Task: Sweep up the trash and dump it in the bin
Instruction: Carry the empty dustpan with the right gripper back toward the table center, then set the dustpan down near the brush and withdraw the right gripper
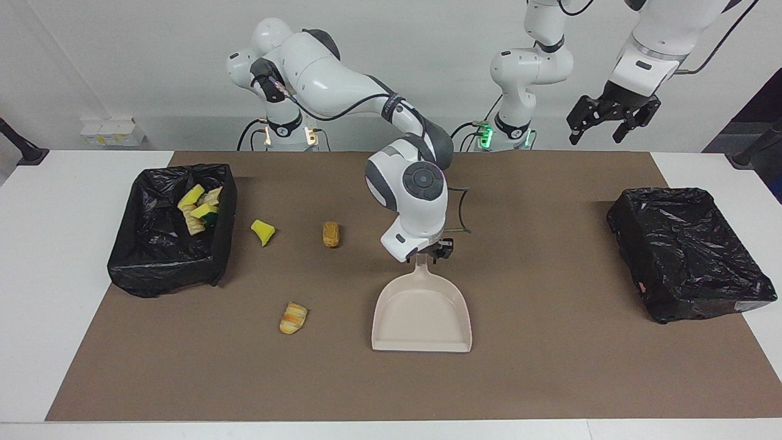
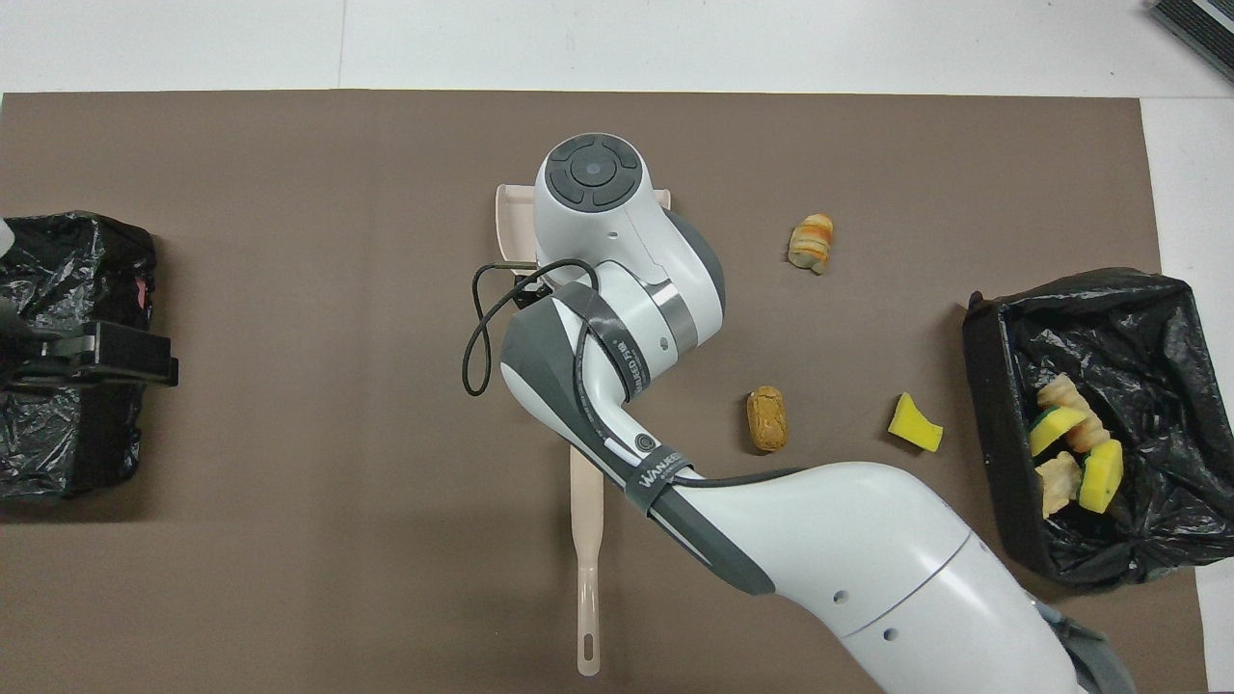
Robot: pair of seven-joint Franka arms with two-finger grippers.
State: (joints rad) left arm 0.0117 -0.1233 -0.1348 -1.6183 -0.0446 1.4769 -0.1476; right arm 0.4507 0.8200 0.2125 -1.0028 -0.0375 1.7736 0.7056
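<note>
Three trash pieces (image 1: 294, 318) on mat, apart from right gripper (image 1: 432, 253).

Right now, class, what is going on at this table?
The right gripper is at the dustpan handle, the pan flat on the mat. Three trash pieces lie loose between it and the bin, which holds several more. The left gripper waits, open, in the air. A spatula lies nearer the robots.

One camera sits high across the table (image 1: 36, 256), facing the robots. The other looks steeply down from above the robots' end. Both share the brown mat (image 1: 550, 366) and, it seems, both black bins (image 2: 1080, 318), half a turn apart.
</note>
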